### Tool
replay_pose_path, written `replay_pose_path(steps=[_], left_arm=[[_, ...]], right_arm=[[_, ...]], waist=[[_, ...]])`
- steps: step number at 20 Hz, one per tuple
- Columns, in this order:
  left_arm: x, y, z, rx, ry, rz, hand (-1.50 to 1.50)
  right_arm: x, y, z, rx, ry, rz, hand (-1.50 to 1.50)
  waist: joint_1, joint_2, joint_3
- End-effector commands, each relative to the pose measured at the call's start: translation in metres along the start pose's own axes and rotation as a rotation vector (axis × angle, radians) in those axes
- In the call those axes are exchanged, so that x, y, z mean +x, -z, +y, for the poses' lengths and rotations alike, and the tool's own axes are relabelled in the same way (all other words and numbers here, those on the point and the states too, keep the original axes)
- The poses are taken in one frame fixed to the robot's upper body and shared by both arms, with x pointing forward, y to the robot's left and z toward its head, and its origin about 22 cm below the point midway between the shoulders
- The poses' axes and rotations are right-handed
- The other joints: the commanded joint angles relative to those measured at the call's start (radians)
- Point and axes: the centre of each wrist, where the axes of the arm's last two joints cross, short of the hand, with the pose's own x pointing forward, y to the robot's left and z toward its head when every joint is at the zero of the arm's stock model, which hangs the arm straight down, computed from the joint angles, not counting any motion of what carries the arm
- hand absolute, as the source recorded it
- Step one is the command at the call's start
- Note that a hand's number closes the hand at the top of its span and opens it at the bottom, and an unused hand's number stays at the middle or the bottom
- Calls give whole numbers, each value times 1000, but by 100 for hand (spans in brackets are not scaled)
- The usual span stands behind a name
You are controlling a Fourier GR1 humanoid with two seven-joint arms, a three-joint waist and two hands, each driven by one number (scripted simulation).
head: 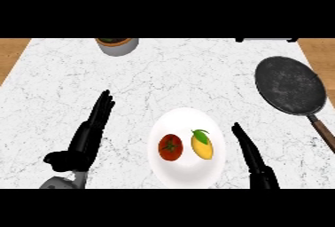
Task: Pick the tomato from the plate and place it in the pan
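A red tomato lies on the left half of a white plate at the front middle of the counter, with a yellow lemon beside it on the right. The dark pan sits at the right with its brown handle pointing to the front right. My right hand stands just right of the plate, fingers straight and open, holding nothing. My left hand rests open to the left of the plate, fingers pointing away from me.
A grey pot with a plant stands at the back left. A white object peeks in at the back right edge. Wooden floor shows beyond the marble counter's left and right ends.
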Motion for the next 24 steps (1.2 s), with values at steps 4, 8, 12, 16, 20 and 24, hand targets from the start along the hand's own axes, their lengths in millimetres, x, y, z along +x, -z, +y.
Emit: replay_pose_path(steps=[4,8,12,16,20,24], left_arm=[[5,1,-3,-22,0,-8,0],[2,1,-14,-20,-6,-7,0],[-4,0,-9,-14,-2,1,0],[3,8,-3,-1,-2,17,0],[2,12,-15,5,0,-15,0],[4,11,-17,2,-3,3,0]], right_arm=[[28,36,19,198,-241,146,-150],[37,46,52,348,-397,221,-150],[44,69,73,442,-514,255,-150],[45,60,104,489,-540,305,-150],[61,60,111,460,-498,312,-150],[38,72,119,469,-511,334,-150]], waist=[[19,4,0],[24,3,1],[18,3,2],[9,1,3],[6,1,3],[6,1,3]])
